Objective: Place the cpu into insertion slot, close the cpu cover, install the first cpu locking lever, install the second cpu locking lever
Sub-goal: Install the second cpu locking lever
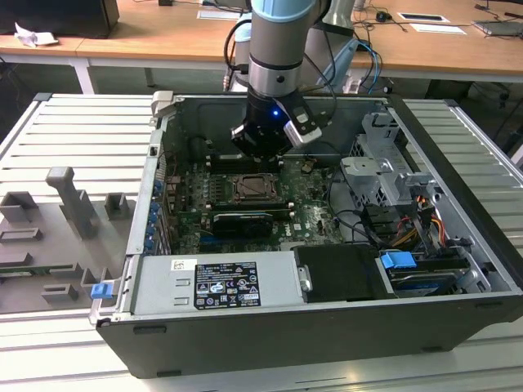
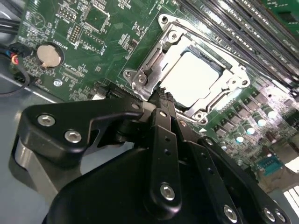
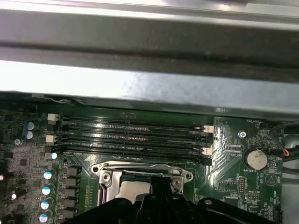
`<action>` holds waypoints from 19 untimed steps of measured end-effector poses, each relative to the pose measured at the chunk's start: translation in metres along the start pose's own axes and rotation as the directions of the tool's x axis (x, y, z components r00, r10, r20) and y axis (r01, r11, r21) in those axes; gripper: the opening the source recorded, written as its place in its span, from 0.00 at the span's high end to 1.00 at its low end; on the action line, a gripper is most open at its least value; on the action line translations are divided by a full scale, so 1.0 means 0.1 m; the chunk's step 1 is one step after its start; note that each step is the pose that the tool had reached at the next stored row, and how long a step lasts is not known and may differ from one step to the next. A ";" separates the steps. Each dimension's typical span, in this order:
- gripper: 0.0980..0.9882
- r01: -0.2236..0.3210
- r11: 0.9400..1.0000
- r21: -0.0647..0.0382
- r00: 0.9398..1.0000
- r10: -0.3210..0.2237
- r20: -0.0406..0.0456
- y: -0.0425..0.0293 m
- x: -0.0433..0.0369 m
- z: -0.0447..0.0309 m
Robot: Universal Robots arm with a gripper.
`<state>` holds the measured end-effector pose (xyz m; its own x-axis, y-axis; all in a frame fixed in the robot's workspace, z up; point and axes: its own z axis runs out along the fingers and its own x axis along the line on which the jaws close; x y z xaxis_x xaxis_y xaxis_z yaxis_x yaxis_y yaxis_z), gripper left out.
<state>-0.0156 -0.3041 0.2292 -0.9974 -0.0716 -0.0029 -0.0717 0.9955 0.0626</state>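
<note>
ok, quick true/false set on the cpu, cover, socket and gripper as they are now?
1. The cpu sits in the socket. True.
2. The cover is swung up, off the socket. False: it lies flat around the cpu.
3. The gripper carries the cpu. False: it holds nothing and is shut, its tip just at the socket's edge.
4. The memory slots run beside the socket. True.
5. The arm is outside the case. False: the gripper hangs inside, above the board.
</note>
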 end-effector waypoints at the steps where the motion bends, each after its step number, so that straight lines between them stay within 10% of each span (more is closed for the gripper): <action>1: 0.99 0.000 1.000 0.000 1.000 0.000 0.000 0.003 0.000 -0.045; 19: 0.99 0.000 1.000 0.000 1.000 0.000 0.000 -0.199 0.014 -0.159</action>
<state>-0.0156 -0.3251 0.2437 -0.9974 -0.0718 -0.0028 -0.0718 0.9955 0.0625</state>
